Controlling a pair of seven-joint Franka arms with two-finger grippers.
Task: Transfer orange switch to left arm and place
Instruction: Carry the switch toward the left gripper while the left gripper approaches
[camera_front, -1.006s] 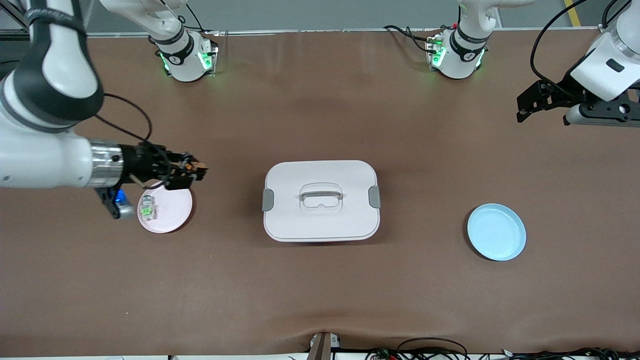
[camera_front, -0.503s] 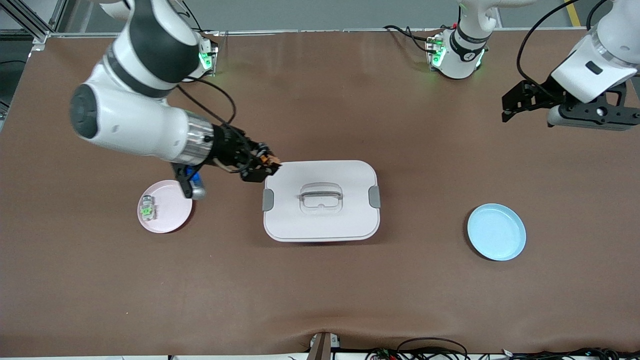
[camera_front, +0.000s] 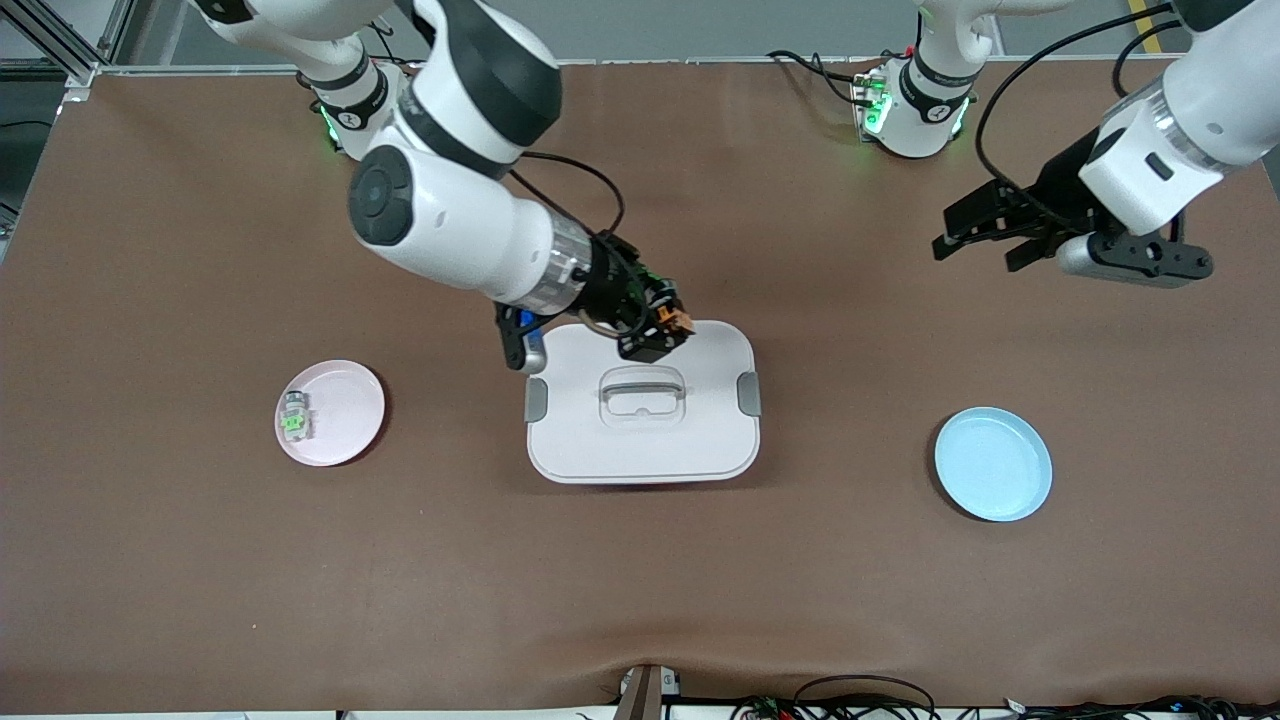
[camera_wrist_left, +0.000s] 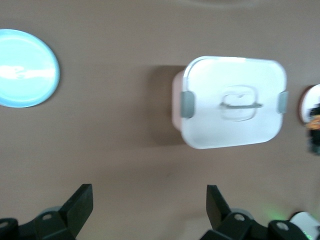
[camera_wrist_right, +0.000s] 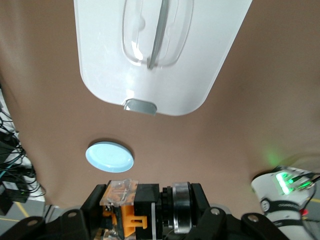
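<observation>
The orange switch (camera_front: 677, 322) is a small black block with orange parts, held in my right gripper (camera_front: 662, 330), which is shut on it. It hangs over the edge of the white box (camera_front: 640, 450) that lies toward the robots' bases. The right wrist view shows the switch (camera_wrist_right: 131, 207) clamped in the gripper (camera_wrist_right: 147, 212), with the box (camera_wrist_right: 200, 60) below. My left gripper (camera_front: 975, 250) is open and empty, in the air over bare table toward the left arm's end. Its view shows the gripper (camera_wrist_left: 148, 200) spread wide and the box (camera_wrist_left: 235, 135) farther off.
A pink plate (camera_front: 350, 430) with a pale switch with a green centre (camera_front: 294, 418) lies toward the right arm's end. A blue plate (camera_front: 993, 463) lies toward the left arm's end and shows in both wrist views (camera_wrist_left: 22, 67) (camera_wrist_right: 110, 156). Cables run along the table's near edge.
My right arm has carried the orange switch from over the pink plate to over the box's edge. My left gripper has moved in toward the middle of the table, still open.
</observation>
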